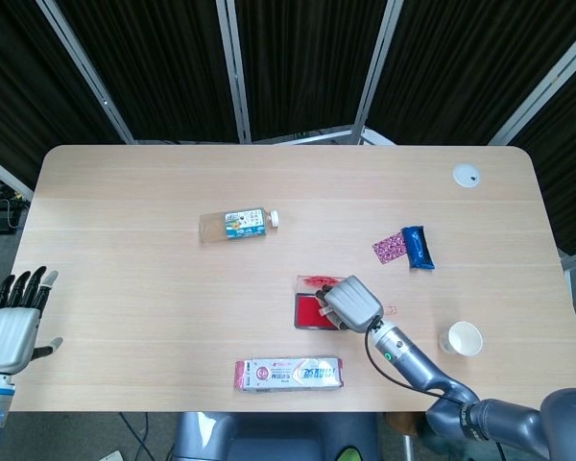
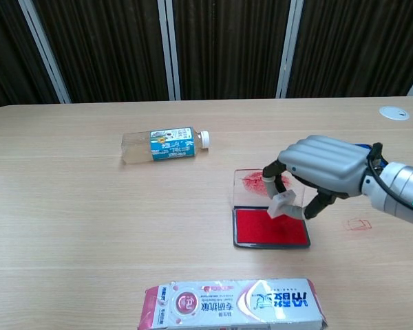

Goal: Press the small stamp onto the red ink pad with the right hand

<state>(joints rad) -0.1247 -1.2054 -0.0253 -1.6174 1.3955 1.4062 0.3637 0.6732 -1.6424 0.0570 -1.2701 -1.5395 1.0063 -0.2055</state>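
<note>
The red ink pad [image 2: 261, 229] lies open on the table in front of me, its clear lid [image 2: 251, 183] folded back and smeared with red. My right hand [image 2: 323, 168] hovers over the pad's right side and pinches the small grey stamp [image 2: 283, 204], whose lower end sits at or just above the red surface. From the head view the right hand [image 1: 350, 303] covers only the right part of the ink pad [image 1: 307, 311] and hides the stamp. My left hand [image 1: 10, 322] rests at the table's left edge, fingers spread, holding nothing.
A plastic bottle [image 2: 164, 145] lies on its side behind the pad. A long wrapped packet [image 2: 230, 303] lies near the front edge. A paper cup [image 1: 462, 338], a blue packet [image 1: 418, 247] and a patterned sachet [image 1: 390, 248] sit to the right. A red stamp mark [image 2: 358, 224] shows on the tabletop.
</note>
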